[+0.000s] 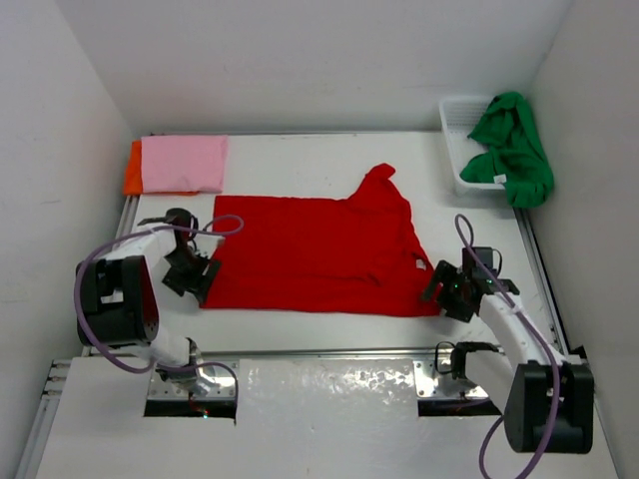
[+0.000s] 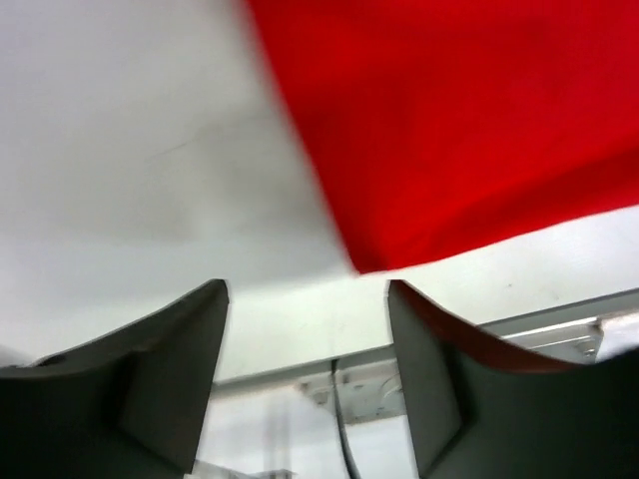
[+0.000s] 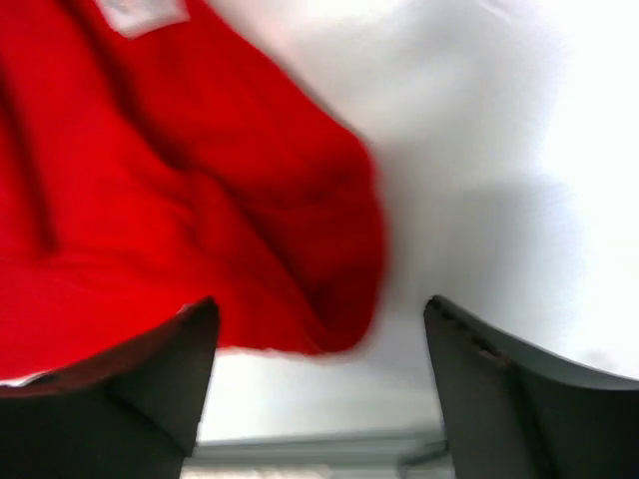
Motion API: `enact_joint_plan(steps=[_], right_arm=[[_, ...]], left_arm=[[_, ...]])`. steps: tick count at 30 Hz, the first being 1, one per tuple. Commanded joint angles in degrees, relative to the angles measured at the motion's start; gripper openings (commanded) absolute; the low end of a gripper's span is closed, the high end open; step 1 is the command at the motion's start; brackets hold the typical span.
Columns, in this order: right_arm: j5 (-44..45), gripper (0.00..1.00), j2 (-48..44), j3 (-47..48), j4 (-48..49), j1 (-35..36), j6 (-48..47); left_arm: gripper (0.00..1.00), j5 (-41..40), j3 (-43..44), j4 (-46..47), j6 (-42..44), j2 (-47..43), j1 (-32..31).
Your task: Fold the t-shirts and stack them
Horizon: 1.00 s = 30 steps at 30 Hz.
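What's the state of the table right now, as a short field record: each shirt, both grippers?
red shirt: spread out, mid-table, not folded
pink shirt: folded, on the orange shirt, far left corner
green shirt: crumpled, draped over the basket, far right
left gripper: open, at the red shirt's near left corner, holding nothing
right gripper: open, at its near right corner, holding nothing

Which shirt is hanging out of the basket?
The green t-shirt, draped over the white basket, far right. The red t-shirt lies spread flat; the pink t-shirt sits folded on the orange t-shirt, far left.
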Motion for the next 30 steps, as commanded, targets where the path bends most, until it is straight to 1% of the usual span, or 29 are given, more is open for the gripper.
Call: enact_joint_plan(steps=[1,2,3,4,5,6,7,8,9,10,11,12,13,14,15,16,17,18,19,20,22,25,30], right_arm=[[8.2,0.81,-3.5,5.9,-11.0,-0.1,-0.9],[10.0,0.84,-5.0,8.2,-11.7,-0.1,-1.7],[12.7,0.85,-5.1,10.6,-12.8,-0.2,-2.7],[13.6,0.86,-4.8,15.6,-14.7,-0.2,-4.6],[13.9,0.85,-4.2,18.1,-15.5,-0.2,-5.8],[12.8,0.83,-2.8,20.0,-15.5,-0.2,-6.9],[10.7,0.71,-2.0,22.8,-13.4,-0.2,-9.7],[7.8,0.54,-0.9,23.7,-10.9,-0.2,-11.5],[4.9,0.33,0.5,24.5,-8.2,-0.2,-12.9],[-0.8,0.17,4.7,25.8,-4.4,-0.1,-14.4],[-4.1,0.06,7.4,28.7,-2.8,-0.1,-15.4],[-7.2,0.05,10.3,30.2,-1.3,0.0,-16.4],[-9.1,0.07,16.1,33.7,-0.2,0.6,-17.2],[-9.6,0.13,18.8,35.3,0.3,1.0,-17.5],[-10.3,0.18,21.2,36.6,1.8,1.9,-18.2],[-11.2,0.24,26.1,39.6,1.7,2.3,-18.5],[-11.7,0.36,28.3,41.2,1.4,2.6,-19.2],[-12.2,0.38,30.5,42.6,1.2,2.6,-20.4],[-12.9,0.38,34.1,43.9,1.7,2.5,-20.3],[-12.8,0.36,35.8,44.3,2.1,2.6,-19.7],[-14.6,0.35,41.2,46.5,1.9,2.6,-19.8],[-17.4,0.35,45.5,47.9,1.8,2.5,-19.0],[-15.8,0.35,46.7,47.1,2.8,2.6,-18.9]], left_arm=[[0.65,-7.4,6.8,-0.8,0.6,-1.8,0.6],[0.67,-8.3,10.2,-1.0,-0.6,-1.8,0.6],[0.67,-8.7,18.2,-1.4,-1.5,-1.7,0.6],[0.68,-7.1,22.9,-1.6,-2.3,-1.6,0.5],[0.68,-5.2,28.1,-1.6,-3.2,-1.3,0.2],[0.68,0.2,37.0,-0.3,-5.8,-0.9,-0.2],[0.66,2.7,40.6,0.6,-6.8,-0.4,-3.8],[0.54,4.2,43.5,1.5,-8.2,0.2,-7.2],[0.49,4.4,47.4,2.8,-8.4,2.5,-11.9],[0.44,4.7,49.3,2.2,-8.4,4.8,-17.0],[0.33,7.0,51.3,0.9,-8.7,7.4,-25.7],[0.31,11.6,54.8,-2.5,-8.5,13.1,-29.1],[0.32,21.9,56.0,-3.8,-8.4,16.1,-34.6],[0.38,24.7,56.8,-4.1,-10.8,20.6,-37.1],[0.40,27.7,56.2,-1.1,-12.6,22.1,-39.2],[0.45,29.1,55.5,1.1,-14.6,23.5,-42.0],[0.48,30.2,53.4,6.5,-18.9,25.6,-43.1],[0.51,32.2,52.5,9.1,-20.8,26.4,-44.0],[0.53,32.8,51.7,11.6,-23.9,27.2,-45.7],[0.53,32.6,51.2,15.1,-24.9,28.9,-46.6],[0.53,32.1,51.5,16.8,-27.1,31.8,-48.9],[0.53,32.2,51.7,18.5,-29.1,34.4,-51.8],[0.53,31.5,49.2,21.9,-30.5,35.5,-54.5]])
